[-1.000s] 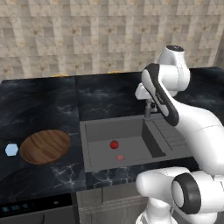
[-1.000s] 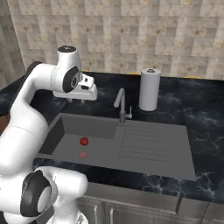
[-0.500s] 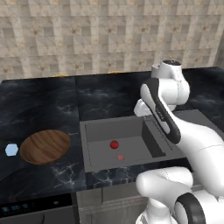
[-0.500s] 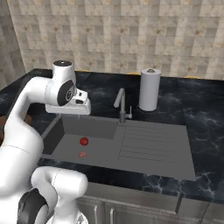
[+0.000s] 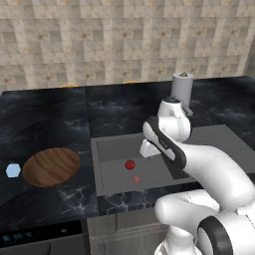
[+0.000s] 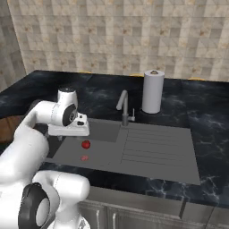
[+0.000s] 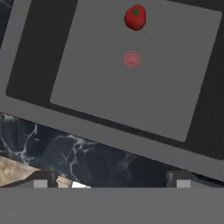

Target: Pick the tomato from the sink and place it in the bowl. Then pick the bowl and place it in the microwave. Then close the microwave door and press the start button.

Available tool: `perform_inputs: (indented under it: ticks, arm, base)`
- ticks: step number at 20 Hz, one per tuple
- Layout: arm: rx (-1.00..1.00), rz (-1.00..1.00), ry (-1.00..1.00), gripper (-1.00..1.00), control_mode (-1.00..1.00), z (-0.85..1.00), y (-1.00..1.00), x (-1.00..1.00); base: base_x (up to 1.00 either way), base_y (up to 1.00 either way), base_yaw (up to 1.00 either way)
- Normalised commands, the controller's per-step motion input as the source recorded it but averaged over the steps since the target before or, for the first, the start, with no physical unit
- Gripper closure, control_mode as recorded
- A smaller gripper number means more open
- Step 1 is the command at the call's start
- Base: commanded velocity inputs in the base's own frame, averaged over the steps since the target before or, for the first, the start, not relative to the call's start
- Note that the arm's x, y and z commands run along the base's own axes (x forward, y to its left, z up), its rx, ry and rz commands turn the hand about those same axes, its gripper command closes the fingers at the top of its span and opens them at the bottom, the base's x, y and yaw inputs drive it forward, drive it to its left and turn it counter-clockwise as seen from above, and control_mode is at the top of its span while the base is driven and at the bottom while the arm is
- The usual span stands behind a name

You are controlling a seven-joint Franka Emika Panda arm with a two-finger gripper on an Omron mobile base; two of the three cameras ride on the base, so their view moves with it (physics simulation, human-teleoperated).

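Observation:
The tomato (image 5: 130,164) (image 6: 86,144) lies on the floor of the grey sink (image 5: 102,172), small, red and glossy. In the hand view the tomato (image 7: 135,17) shows its green stem near the top edge, far ahead of the fingertips (image 7: 41,181). My gripper (image 5: 148,151) (image 7: 111,183) hangs over the basin just beside the tomato, above it and not touching. Its jaws stand wide open with nothing between them. The wooden bowl (image 5: 51,166) sits on the dark counter left of the sink. The microwave and its door are out of view.
A flat reddish drain spot (image 5: 137,179) (image 7: 132,59) marks the basin floor just in front of the tomato. A grey faucet (image 6: 124,107) rises behind the basin, with the ridged drainboard (image 6: 156,145) beside it. A paper towel roll (image 6: 152,91) stands behind. A pale blue hexagonal thing (image 5: 13,170) lies left of the bowl.
The arm has swung down and left from beside the faucet to low over the basin near the tomato. The jaws have stayed wide open. The tomato and bowl have not moved.

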Motion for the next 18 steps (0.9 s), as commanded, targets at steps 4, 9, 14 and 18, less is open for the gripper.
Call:
perform_inputs:
  ticks: [4, 9, 14, 18]
  arm:
    - [0.0, 0.05, 0.18, -1.0, -1.0, -0.5, 0.34, 0.81]
    - [-0.01, 0.0, 0.15, -1.0, -1.0, -0.25, 0.12, 0.76]
    - [-0.04, 0.0, 0.13, -1.0, -1.0, -0.53, 0.14, 0.49]
    - [-0.08, 0.0, 0.04, -1.0, -1.0, -0.67, 0.22, 0.23]
  base:
    - [0.0, 0.0, 0.0]
    - [0.0, 0.0, 0.0]
    - [0.0, 0.0, 0.0]
    - [0.0, 0.0, 0.0]
